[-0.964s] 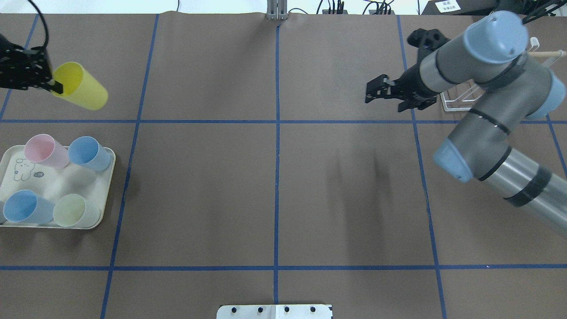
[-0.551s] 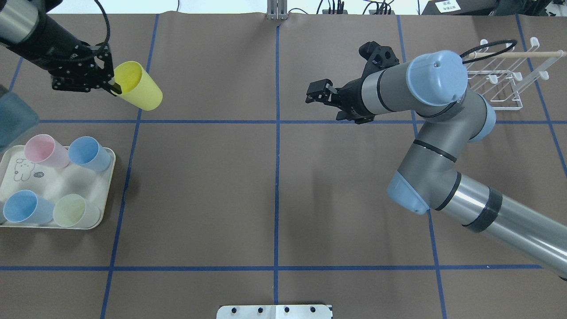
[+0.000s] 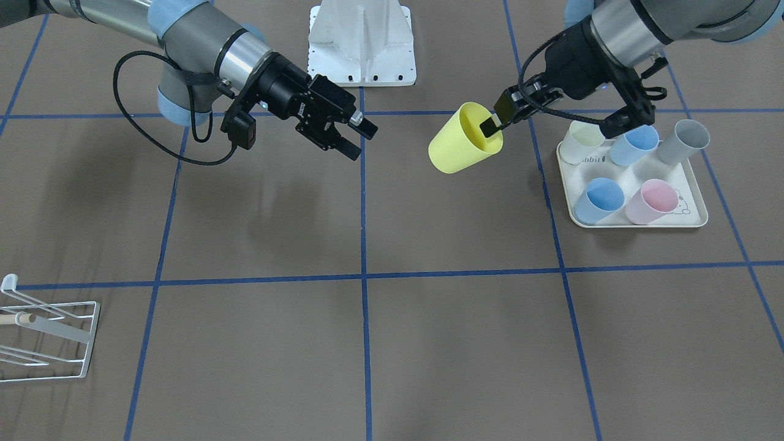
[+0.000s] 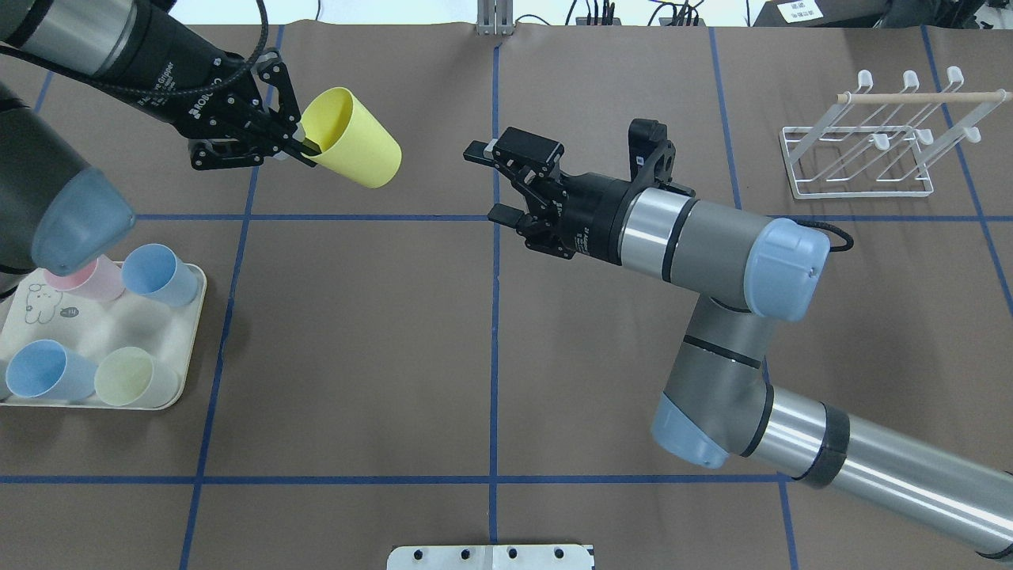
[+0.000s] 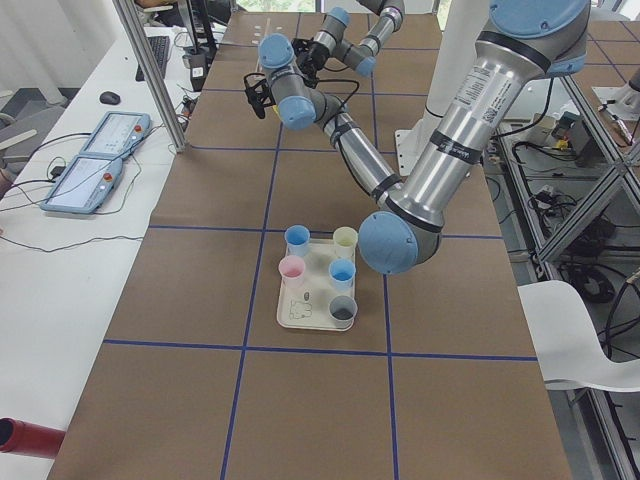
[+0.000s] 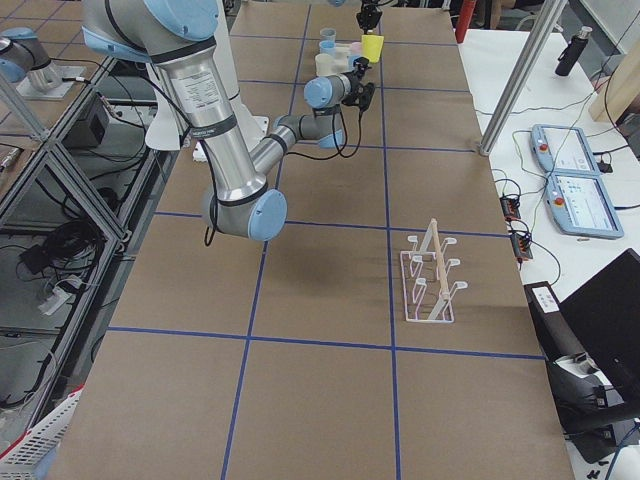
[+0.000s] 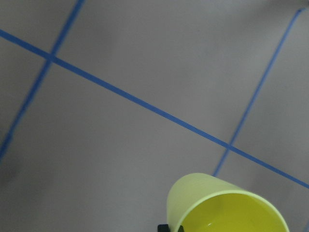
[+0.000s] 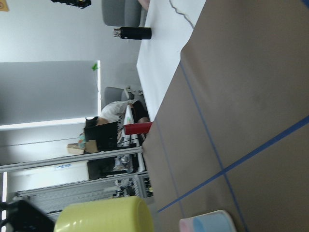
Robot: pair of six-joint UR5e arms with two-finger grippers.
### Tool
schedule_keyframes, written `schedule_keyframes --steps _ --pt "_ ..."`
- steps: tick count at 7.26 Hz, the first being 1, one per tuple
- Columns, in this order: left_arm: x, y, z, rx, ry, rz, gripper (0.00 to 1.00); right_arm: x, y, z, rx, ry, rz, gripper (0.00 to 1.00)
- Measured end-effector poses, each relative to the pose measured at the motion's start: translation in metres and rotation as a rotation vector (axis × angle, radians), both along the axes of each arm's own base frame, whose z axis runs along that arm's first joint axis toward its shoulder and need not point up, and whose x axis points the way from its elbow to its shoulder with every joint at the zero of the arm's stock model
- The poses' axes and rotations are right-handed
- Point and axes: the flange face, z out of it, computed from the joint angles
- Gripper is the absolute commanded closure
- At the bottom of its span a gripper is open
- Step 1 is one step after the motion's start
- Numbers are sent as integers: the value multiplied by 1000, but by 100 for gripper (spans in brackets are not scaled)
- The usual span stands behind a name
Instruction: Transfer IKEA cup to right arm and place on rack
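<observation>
- Your left gripper (image 4: 299,144), upper left of the overhead view, is clenched on the rim of the yellow cup (image 4: 356,150), one finger inside the mouth and one outside.
- You can see the yellow cup held off the table (image 4: 356,356), tipped on its side, its base pointing rightward.
- At centre, over the middle blue line (image 4: 495,332), your right gripper (image 4: 491,182) has its jaws spread wide and holds nothing; a plain gap separates it from the cup's base.
- Look to the upper right for the white wire rack (image 4: 859,162), standing on the table well apart from both grippers.
</observation>
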Motion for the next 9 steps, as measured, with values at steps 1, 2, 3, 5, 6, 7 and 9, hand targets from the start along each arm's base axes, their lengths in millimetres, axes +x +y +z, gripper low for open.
schedule_keyframes --steps 1,2,3,5,6,7,9 --pt "-2 11 -9 -28 74 -5 100 8 12 -6 9 -127 -15 1" --pt "-5 20 -16 -59 140 -3 100 17 19 -10 12 -232 -32 1" --pt "-9 29 -21 -98 199 2 100 25 23 -14 20 -308 -41 1" --pt "-19 44 -29 -195 310 8 100 34 27 -20 42 -398 -40 1" --pt "-22 50 -33 -244 376 3 100 36 28 -23 47 -418 -39 1" --pt "-19 59 -38 -283 452 5 100 36 28 -30 54 -434 -40 1" --pt "-5 73 -43 -321 539 24 100 38 30 -44 69 -463 -43 1"
